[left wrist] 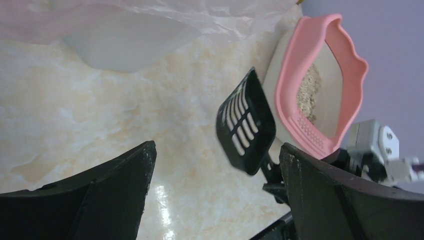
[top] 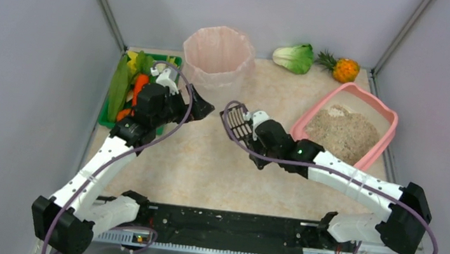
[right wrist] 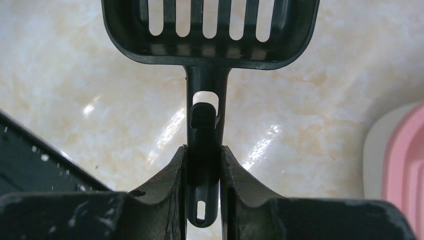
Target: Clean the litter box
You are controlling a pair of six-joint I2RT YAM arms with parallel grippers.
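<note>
Litter box first: it sits flat at the far right of the table, close to the right wall and a little beyond the right arm's wrist. It looks like thin pink moulded plastic. The shell would be light and slightly springy, but the heap of beige granules inside should give it some weight. That loose fill would slide and spill if the tray were tipped. If it had to be moved, I'd take the raised rim, low and level. For cleaning it seems better left where it is and worked with the tool.

The tool is a dark slotted scoop — stiff, light, hard plastic with a narrow, smooth handle. The right gripper is clenched tight on the lower part of that handle, a finger pressed flat against each side. The scoop head points away from the wrist, out over bare table. It is clear of the tray and near the bin with the pink liner.

The left gripper stands with its fingers spread wide and nothing between them. It hovers just beside the scoop head — near it, not touching it or the bin.
</note>
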